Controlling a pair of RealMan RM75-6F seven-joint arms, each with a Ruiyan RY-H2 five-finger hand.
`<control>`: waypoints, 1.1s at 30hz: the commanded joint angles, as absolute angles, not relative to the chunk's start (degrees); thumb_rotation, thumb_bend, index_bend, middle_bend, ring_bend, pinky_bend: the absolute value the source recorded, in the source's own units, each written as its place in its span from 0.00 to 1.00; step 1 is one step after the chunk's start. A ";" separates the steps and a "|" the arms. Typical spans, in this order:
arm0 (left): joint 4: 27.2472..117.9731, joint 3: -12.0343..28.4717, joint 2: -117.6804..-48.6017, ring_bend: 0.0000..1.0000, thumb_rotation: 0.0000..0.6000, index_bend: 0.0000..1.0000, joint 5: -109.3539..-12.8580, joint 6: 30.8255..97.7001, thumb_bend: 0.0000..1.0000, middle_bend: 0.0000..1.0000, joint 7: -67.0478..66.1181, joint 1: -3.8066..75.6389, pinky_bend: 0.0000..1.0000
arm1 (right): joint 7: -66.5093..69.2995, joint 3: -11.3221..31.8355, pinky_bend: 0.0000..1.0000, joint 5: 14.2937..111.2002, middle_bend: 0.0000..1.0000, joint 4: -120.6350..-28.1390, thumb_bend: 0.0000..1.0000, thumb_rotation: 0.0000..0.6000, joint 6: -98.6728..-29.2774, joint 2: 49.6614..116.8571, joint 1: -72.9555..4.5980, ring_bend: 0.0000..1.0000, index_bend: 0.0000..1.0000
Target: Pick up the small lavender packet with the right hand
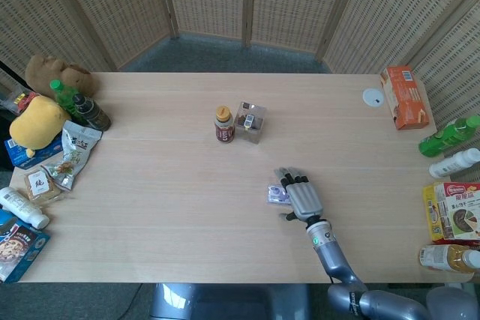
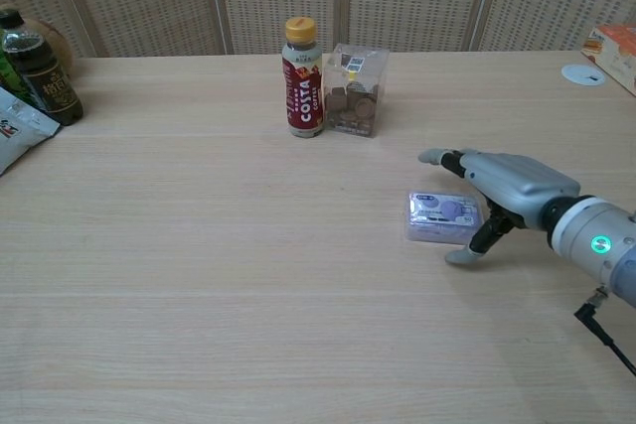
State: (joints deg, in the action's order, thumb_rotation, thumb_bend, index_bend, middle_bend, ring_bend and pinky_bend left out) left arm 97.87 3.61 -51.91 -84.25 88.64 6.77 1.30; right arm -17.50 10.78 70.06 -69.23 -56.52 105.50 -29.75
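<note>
A lavender packet [image 2: 443, 217], a red Costa bottle [image 2: 303, 77] with yellow cap, and a pale wood-grain table [image 2: 199, 245].

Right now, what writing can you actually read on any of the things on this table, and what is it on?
"COSTA COFFEE" on the red label of the bottle.
A large Chinese character on the small pack at the left edge; it is too small to read surely.
Print on the lavender packet, by the right hand, is too small to read.
Print on the clear box, orange box, dark bottle and right-edge snack boxes is blurred.
</note>
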 commanded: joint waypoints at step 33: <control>98.18 3.23 -51.93 0.00 1.00 0.02 -85.21 88.71 0.00 0.00 6.70 1.24 0.00 | -23.12 17.03 0.21 77.53 0.63 -94.22 0.00 1.00 -72.47 95.76 -30.82 0.47 0.43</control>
State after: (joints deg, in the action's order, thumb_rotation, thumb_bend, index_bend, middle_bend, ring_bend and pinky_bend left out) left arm 98.18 3.23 -51.93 -85.21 88.72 6.70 1.24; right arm -17.62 14.54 79.14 -88.25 -71.45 99.19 -30.19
